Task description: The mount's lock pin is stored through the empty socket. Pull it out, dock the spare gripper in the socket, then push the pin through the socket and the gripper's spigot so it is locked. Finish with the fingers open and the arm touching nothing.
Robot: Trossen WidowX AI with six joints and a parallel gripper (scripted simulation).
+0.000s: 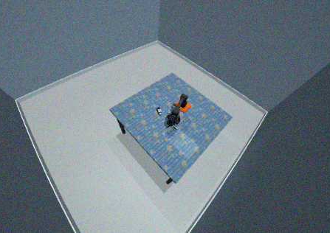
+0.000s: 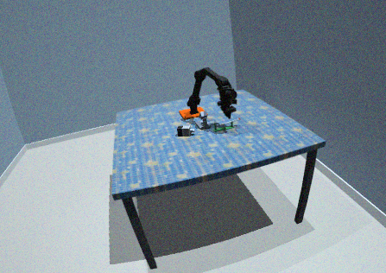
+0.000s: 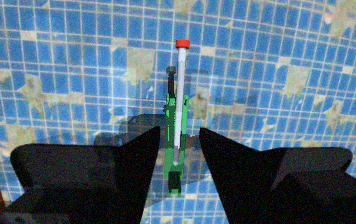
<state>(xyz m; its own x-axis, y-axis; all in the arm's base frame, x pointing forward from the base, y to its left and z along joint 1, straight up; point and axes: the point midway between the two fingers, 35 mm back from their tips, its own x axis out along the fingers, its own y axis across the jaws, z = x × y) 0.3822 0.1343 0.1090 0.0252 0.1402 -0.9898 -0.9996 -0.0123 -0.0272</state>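
Observation:
The lock pin (image 3: 180, 75), a pale rod with a red head, lies lengthwise over the green rack (image 3: 169, 170) (image 2: 224, 128) in the wrist view. Its red head sticks out past the rack's end. My gripper (image 3: 180, 131) (image 2: 229, 116) is partly open and empty, above the rack, with one fingertip on each side of the pin and apart from it. The grey mount (image 2: 201, 123) stands beside the rack, nearer the arm's base. The spare gripper (image 2: 185, 130) (image 1: 159, 110), black and white, lies on the table apart from the mount. The socket's inside is too small to see.
The arm's base stands on an orange plate (image 1: 187, 107) (image 2: 186, 114). The patterned blue table (image 1: 145, 129) (image 2: 156, 173) carries everything. A dark piece (image 3: 171, 80) stands beside the pin in the wrist view. The arm hides part of the mount in the top view.

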